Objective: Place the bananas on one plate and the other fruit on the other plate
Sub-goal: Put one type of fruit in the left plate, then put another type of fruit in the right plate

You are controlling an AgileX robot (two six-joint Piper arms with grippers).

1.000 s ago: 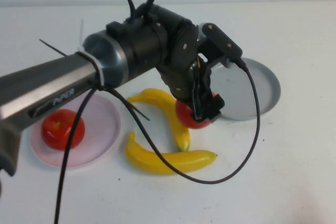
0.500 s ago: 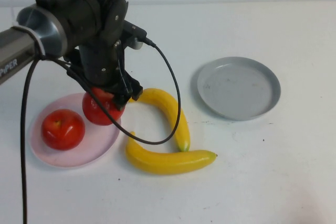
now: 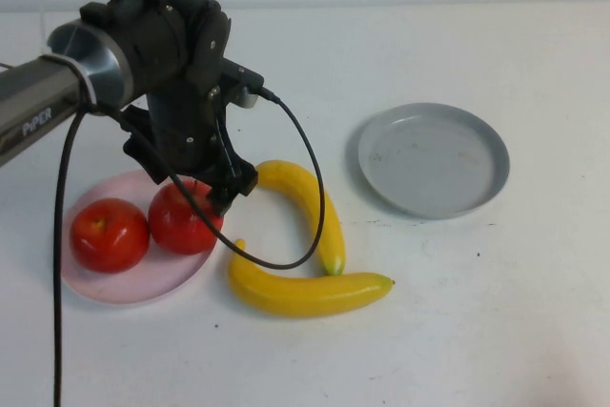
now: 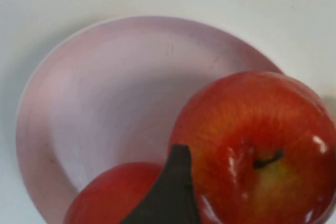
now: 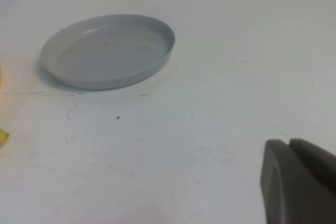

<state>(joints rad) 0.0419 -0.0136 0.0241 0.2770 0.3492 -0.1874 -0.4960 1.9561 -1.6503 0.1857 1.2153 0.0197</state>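
Observation:
My left gripper [image 3: 204,195] is open over a red apple [image 3: 183,220], which sits low on the right part of the pale pink plate [image 3: 124,285]. A second red apple [image 3: 108,234] lies on that plate, touching the first. In the left wrist view the first apple [image 4: 257,145] fills the space beside one dark finger [image 4: 173,192], over the pink plate [image 4: 105,77]. Two yellow bananas [image 3: 305,199] [image 3: 305,291] lie on the table right of the pink plate. The grey plate [image 3: 434,159] is empty. My right gripper [image 5: 289,142] is shut, held above the table well away from the grey plate [image 5: 107,51].
The left arm's black cable [image 3: 310,188] loops down over the upper banana. The table [image 3: 496,331] is white. A banana tip [image 5: 2,136] shows at the edge of the right wrist view.
My left gripper carried the apple leftward from beside the grey plate to the pink plate, then lowered it beside the other apple.

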